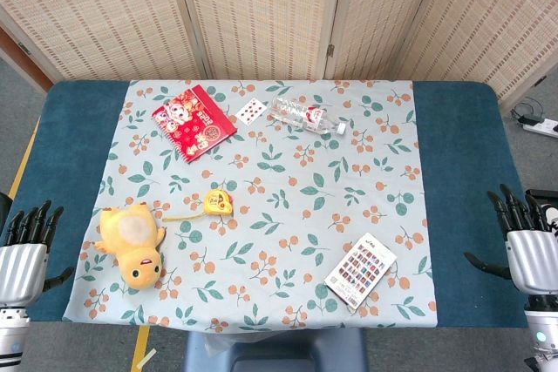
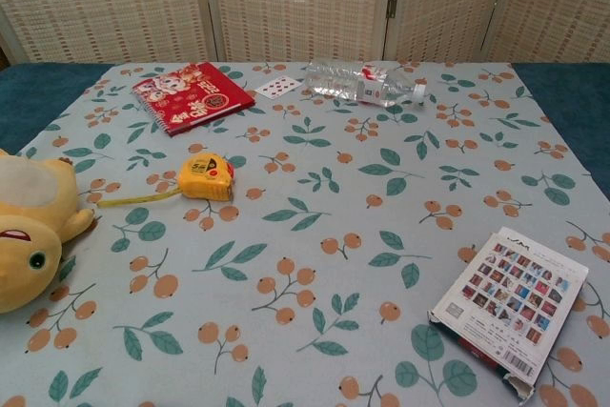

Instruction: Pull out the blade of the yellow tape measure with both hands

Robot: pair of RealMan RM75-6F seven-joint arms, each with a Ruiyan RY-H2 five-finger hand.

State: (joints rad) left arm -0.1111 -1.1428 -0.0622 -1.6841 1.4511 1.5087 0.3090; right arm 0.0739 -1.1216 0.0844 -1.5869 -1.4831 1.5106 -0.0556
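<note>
Both the left hand (image 1: pixel 24 250) and right hand (image 1: pixel 523 241) are held open, fingers spread, well apart from the yellow tape measure (image 1: pixel 219 202) laid on the tabletop (image 1: pixel 453 172).

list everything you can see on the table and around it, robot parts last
tape measure: 1, yellow, left of centre, a short length of blade out toward the plush
plush toy: 1, yellow, near left
notebook: 1, red, far left
playing card: 1, white with red pips, beside the notebook
water bottle: 1, clear, lying at far centre
card box: 1, white with small pictures, near right
tablecloth: 1, pale with a leaf print
left hand: 1, black and silver, left edge, open
right hand: 1, right edge, open
</note>
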